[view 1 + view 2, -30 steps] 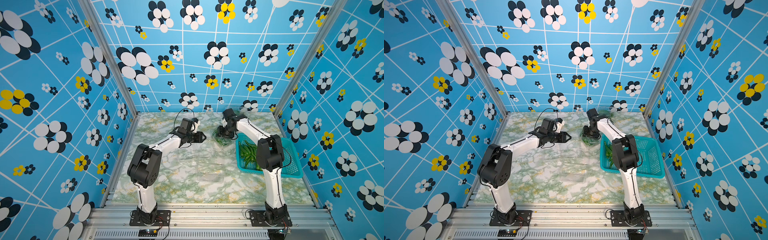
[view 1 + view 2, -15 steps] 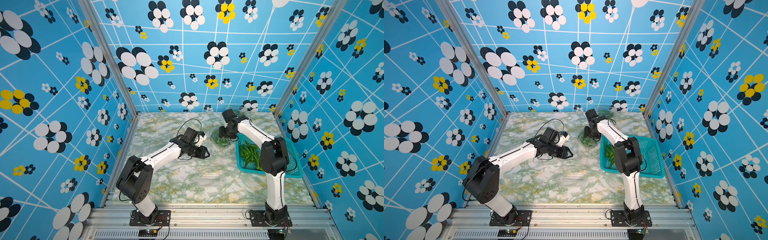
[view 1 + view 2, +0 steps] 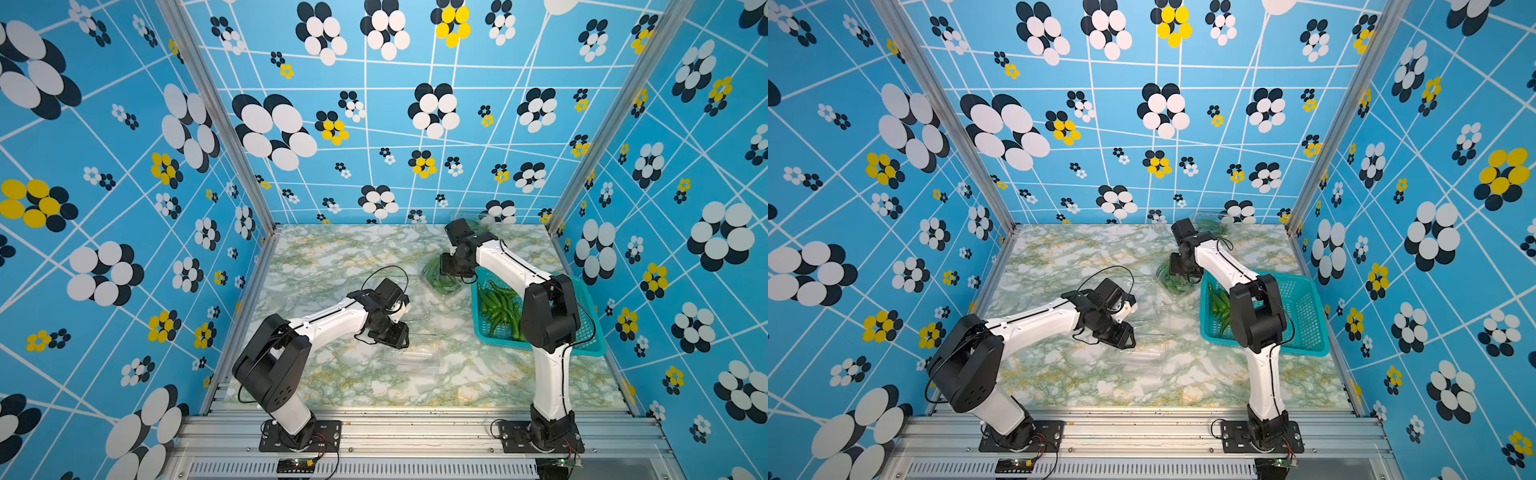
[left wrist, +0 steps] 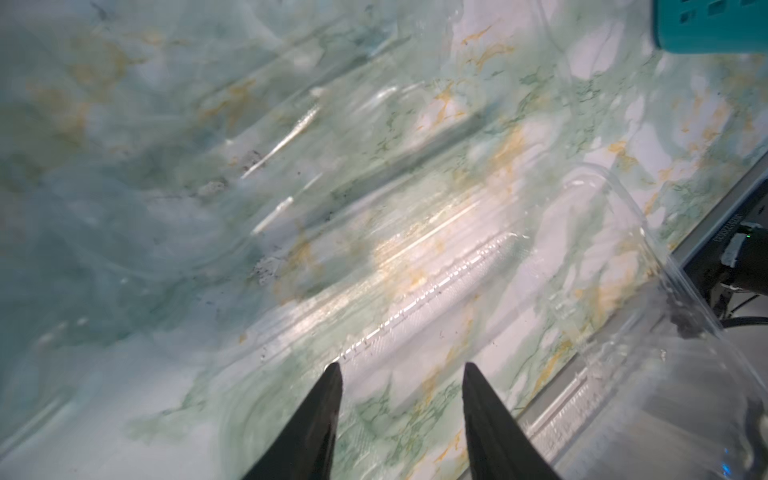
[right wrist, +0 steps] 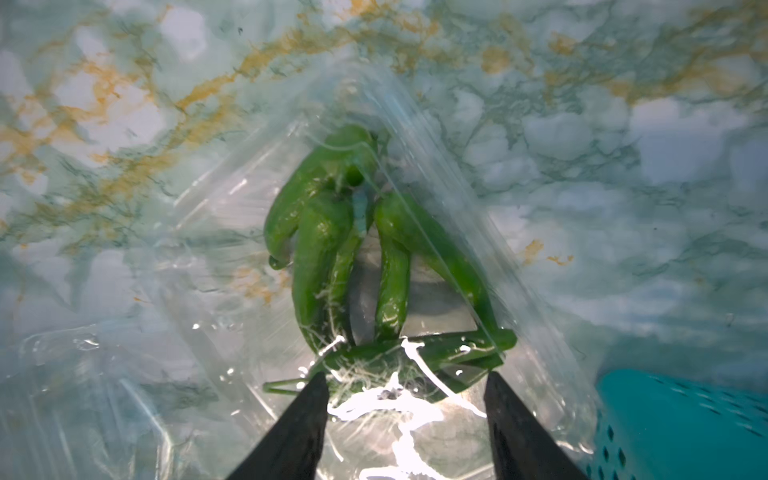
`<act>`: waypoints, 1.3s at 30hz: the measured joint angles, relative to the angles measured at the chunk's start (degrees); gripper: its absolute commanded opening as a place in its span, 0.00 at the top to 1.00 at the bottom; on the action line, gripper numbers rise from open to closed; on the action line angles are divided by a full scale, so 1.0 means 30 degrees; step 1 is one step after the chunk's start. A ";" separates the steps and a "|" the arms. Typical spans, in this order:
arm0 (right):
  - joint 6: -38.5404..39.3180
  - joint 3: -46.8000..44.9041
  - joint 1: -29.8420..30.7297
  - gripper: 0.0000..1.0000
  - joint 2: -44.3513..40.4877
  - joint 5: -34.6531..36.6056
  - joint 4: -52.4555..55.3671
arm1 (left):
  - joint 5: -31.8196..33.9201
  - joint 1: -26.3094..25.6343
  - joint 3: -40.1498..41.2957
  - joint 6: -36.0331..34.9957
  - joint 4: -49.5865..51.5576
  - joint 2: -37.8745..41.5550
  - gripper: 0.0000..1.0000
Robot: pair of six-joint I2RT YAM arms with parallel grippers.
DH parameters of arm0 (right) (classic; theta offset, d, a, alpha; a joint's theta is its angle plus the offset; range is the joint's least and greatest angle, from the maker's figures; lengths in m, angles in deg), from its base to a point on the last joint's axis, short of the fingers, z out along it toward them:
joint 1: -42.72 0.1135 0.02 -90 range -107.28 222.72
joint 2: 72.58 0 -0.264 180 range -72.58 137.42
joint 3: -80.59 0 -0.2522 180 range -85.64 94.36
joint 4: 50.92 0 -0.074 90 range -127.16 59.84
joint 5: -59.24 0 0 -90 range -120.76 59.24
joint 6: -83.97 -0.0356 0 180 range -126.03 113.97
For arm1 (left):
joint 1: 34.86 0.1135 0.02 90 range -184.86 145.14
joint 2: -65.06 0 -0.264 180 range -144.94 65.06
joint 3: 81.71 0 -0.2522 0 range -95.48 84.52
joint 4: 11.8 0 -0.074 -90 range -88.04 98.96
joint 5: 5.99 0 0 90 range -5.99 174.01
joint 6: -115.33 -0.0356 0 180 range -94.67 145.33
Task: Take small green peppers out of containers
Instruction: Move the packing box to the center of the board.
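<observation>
On the marble-patterned table (image 3: pixel 316 266), from the left side across:

Left fingers (image 4: pixel 328 399): black and tapered, pointing down at the middle of the table. They are released, standing apart, with only table seen through plastic in the gap. In both top views they sit low, just left of the next entry.

Empty clear box (image 3: pixel 415 353): thin ribbed plastic, lying flat near the table's middle and nearly invisible against the marble. The left wrist view shows its rim and ridged wall just ahead of the fingertips. Whether the tips touch it cannot be told.

Clear box of peppers (image 3: pixel 441 283): farther back, just beside the basket's far left corner. Green peppers (image 5: pixel 320 232), glossy and curved, lie bunched inside under clear plastic.

Right fingers (image 5: pixel 309 409): reaching down over that box, spread to either side of its near end, with peppers and plastic in the gap. Whether they press on it or merely straddle it cannot be told.

Third clear box (image 3: pixel 1209 223): against the back wall, behind the right arm's wrist, with green showing inside. Detail is too small to read.

Teal basket (image 3: pixel 1304 307): perforated plastic, at the right edge of the table. A heap of loose peppers (image 3: pixel 498 311) fills its left half, partly hidden by the right arm's elbow. The right half is bare mesh.
</observation>
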 measured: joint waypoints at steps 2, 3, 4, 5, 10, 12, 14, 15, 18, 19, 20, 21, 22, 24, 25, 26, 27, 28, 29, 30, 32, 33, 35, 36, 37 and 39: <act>0.0007 -0.0918 0.0000 0.41 -0.0583 0.0015 -0.0328 | 0.0546 -0.0029 -0.0146 0.0007 0.0240 -0.0612 0.51; 0.0015 -0.1428 0.0000 0.41 -0.1056 0.0007 -0.0510 | 0.0823 -0.0007 -0.0211 0.0007 0.0335 -0.0903 0.51; 0.0073 -0.1974 0.0000 0.40 -0.1632 0.0051 -0.0641 | 0.1049 0.0044 -0.0321 0.0000 0.0415 -0.1224 0.51; 0.0131 -0.2455 0.0000 0.40 -0.2157 0.0124 -0.0780 | 0.1209 0.0095 -0.0401 0.0000 0.0430 -0.1508 0.51; 0.0750 -0.4561 -0.0015 0.39 -0.4743 0.1093 -0.1071 | 0.1566 0.1086 -0.1435 0.0000 0.0474 -0.2565 0.52; 0.1071 -0.5100 -0.0015 0.37 -0.5238 0.1406 -0.1355 | 0.1763 0.1705 -0.1581 0.0015 0.0109 -0.2681 0.52; 0.1392 -0.5501 -0.0015 0.36 -0.5428 0.1668 -0.1581 | 0.1916 0.2455 -0.1596 0.0029 -0.0291 -0.2725 0.53; 0.1523 -0.5654 -0.0015 0.36 -0.5428 0.1770 -0.1683 | 0.2004 0.2929 -0.1596 0.0029 -0.0481 -0.2732 0.53; 0.1953 -0.6047 -0.0015 0.33 -0.5413 0.2011 -0.2084 | 0.2390 0.4371 -0.1603 0.0044 -0.0940 -0.2761 0.53; 0.2142 -0.6091 -0.0015 0.32 -0.5413 0.2025 -0.2280 | 0.2579 0.4983 -0.1610 0.0102 -0.1071 -0.2761 0.53; 0.2353 -0.6091 -0.0015 0.32 -0.5399 0.2025 -0.2477 | 0.2747 0.5544 -0.1610 0.0168 -0.1188 -0.2761 0.53; 0.2535 -0.6084 -0.0015 0.31 -0.5384 0.2033 -0.2703 | 0.2856 0.6156 -0.1610 0.0204 -0.1333 -0.2769 0.53; 0.2718 -0.6062 -0.0015 0.31 -0.5377 0.2033 -0.2987 | 0.3045 0.6870 -0.1610 0.0291 -0.1479 -0.2769 0.54; 0.3009 -0.5887 -0.0015 0.31 -0.5217 0.2025 -0.3410 | 0.3366 0.8123 -0.1603 0.0474 -0.1785 -0.2769 0.54; 0.3096 -0.5595 -0.0015 0.31 -0.4976 0.2018 -0.3548 | 0.3555 0.8706 -0.1603 0.0554 -0.1931 -0.2769 0.54; 0.3191 -0.5340 -0.0015 0.31 -0.4736 0.2018 -0.3701 | 0.3650 0.9122 -0.1596 0.0641 -0.2091 -0.2769 0.54; 0.3330 -0.4969 -0.0015 0.31 -0.4393 0.2018 -0.3847 | 0.3810 0.9544 -0.1566 0.0729 -0.2346 -0.2769 0.54; 0.3461 -0.4554 -0.0015 0.31 -0.4014 0.2018 -0.3927 | 0.3985 0.9799 -0.1530 0.0823 -0.2637 -0.2761 0.54; 0.3563 -0.4233 -0.0015 0.31 -0.3687 0.2018 -0.4051 | 0.4051 0.9908 -0.1472 0.0831 -0.2885 -0.2754 0.54; 0.3665 -0.3891 -0.0015 0.31 -0.3300 0.2018 -0.4284 | 0.4058 0.9930 -0.1443 0.0882 -0.3133 -0.2732 0.54; 0.3956 -0.3308 -0.0022 0.31 -0.2652 0.2018 -0.4401 | 0.4036 0.9814 -0.1443 0.0889 -0.3526 -0.2645 0.54; 0.4102 -0.2965 -0.0036 0.30 -0.2288 0.2025 -0.4466 | 0.4029 0.9748 -0.1443 0.0889 -0.3803 -0.2557 0.54; 0.4408 -0.2667 -0.0087 0.30 -0.1829 0.2025 -0.4816 | 0.3985 0.9595 -0.1443 0.0889 -0.4393 -0.2280 0.53; 0.4546 -0.2601 -0.0138 0.30 -0.1661 0.2011 -0.4889 | 0.3942 0.9522 -0.1443 0.0911 -0.4787 -0.2127 0.53; 0.4656 -0.2506 -0.0204 0.30 -0.1508 0.1982 -0.4896 | 0.3818 0.9435 -0.1443 0.1020 -0.5253 -0.1996 0.53; 0.4852 -0.2149 -0.0408 0.30 -0.1115 0.1894 -0.4889 | 0.3555 0.9253 -0.1443 0.1158 -0.6331 -0.1821 0.53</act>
